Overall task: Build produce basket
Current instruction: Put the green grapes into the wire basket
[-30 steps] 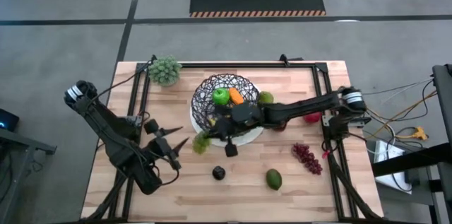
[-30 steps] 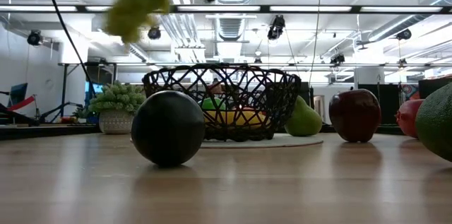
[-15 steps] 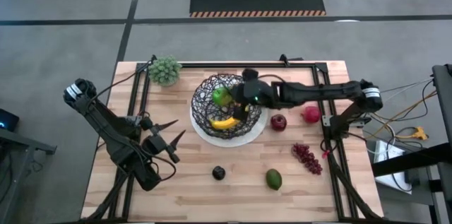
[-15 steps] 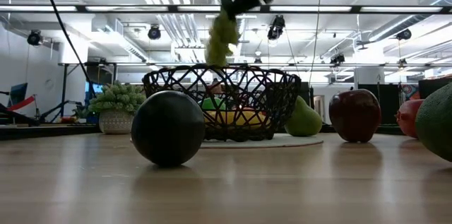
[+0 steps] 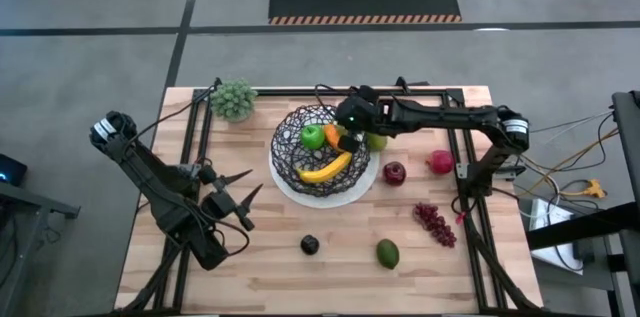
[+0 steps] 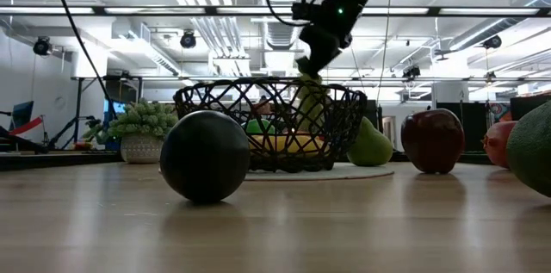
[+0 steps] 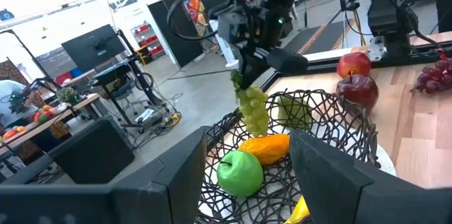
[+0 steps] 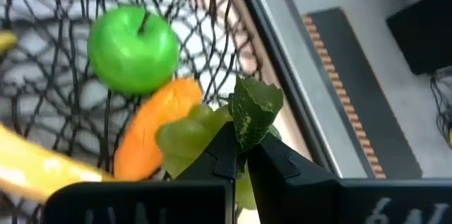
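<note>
We have swung the right gripper [image 5: 349,138], clamped on the green grapes [image 7: 253,111], from lower left to over the basket [image 5: 293,127] at frame centre, ready for release, while the left gripper [image 5: 243,200] waits half-open at lower left.

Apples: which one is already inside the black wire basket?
The green apple, lying in the black wire basket beside the orange carrot. The dark red apple sits on the table, outside it.

Wooden table [image 5: 200,257], white plate [image 5: 352,189], plum [image 5: 310,245], avocado [image 5: 388,253], grapes [image 5: 434,223]
</note>
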Motion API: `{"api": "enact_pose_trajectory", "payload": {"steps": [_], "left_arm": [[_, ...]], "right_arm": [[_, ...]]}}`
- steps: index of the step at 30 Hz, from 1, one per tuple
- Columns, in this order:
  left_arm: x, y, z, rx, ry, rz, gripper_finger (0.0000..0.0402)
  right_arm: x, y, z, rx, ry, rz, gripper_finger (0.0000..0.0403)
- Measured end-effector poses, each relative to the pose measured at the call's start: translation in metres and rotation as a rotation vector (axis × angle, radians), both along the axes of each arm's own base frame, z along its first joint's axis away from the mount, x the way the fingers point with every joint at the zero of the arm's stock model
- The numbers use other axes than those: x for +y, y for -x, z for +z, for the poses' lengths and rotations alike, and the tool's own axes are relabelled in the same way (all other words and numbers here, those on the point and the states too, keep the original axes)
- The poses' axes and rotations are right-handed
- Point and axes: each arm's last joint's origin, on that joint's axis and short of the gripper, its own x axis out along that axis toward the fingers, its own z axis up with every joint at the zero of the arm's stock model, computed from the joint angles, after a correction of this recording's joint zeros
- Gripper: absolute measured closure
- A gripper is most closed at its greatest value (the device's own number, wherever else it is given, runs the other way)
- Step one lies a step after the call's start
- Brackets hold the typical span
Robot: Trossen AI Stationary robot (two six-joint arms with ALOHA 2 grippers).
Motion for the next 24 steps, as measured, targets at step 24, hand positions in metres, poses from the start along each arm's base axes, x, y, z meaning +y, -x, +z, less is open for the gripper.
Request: {"api": "enact_pose_trajectory", "payload": {"steps": [24], "left_arm": [[0.000, 0.000, 0.000, -0.002, 0.008, -0.001, 0.0214]], "right_arm": [[0.012, 0.006, -0.013, 0.086, -0.223, 0.064, 0.0360]]}}
